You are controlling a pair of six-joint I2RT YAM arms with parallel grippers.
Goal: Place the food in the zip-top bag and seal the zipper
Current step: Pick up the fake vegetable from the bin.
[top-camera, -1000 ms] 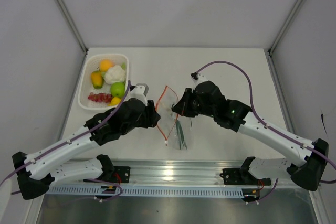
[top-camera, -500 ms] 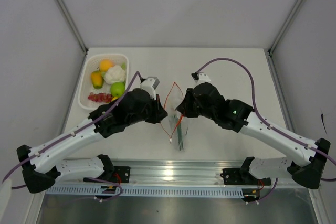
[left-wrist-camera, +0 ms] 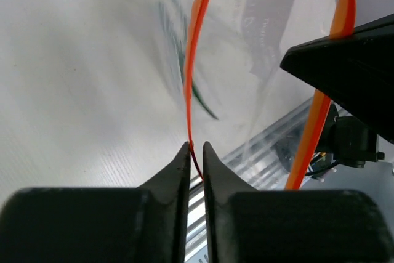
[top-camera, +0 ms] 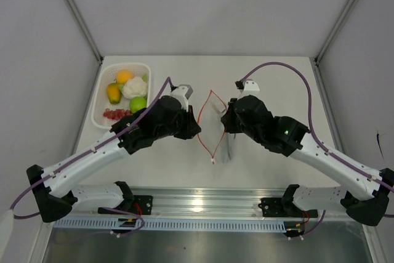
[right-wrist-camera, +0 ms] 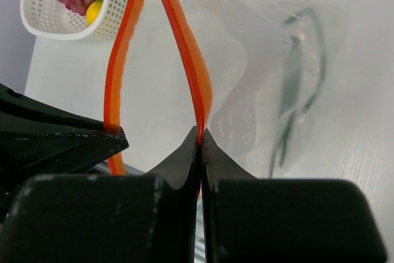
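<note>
The clear zip-top bag [top-camera: 228, 152] hangs between my two grippers above the table, its mouth pulled open into a loop. My left gripper [top-camera: 198, 132] is shut on the left side of the orange-red zipper strip [left-wrist-camera: 196, 60]. My right gripper [top-camera: 223, 121] is shut on the right side of the strip [right-wrist-camera: 184, 47]. No food lies inside the bag. The food sits in the white basket [top-camera: 101, 100]: orange ball [top-camera: 124, 76], yellow-orange fruit [top-camera: 113, 93], cauliflower [top-camera: 134, 87], green apple [top-camera: 138, 104], red pieces [top-camera: 113, 114].
The basket stands at the table's far left, close to my left arm. A metal rail [top-camera: 203, 204] runs along the near edge. White walls close in the table on three sides.
Both grippers have moved right and a little farther back, carrying the bag. The two zipper sides have been drawn apart, so the mouth now gapes wider.
</note>
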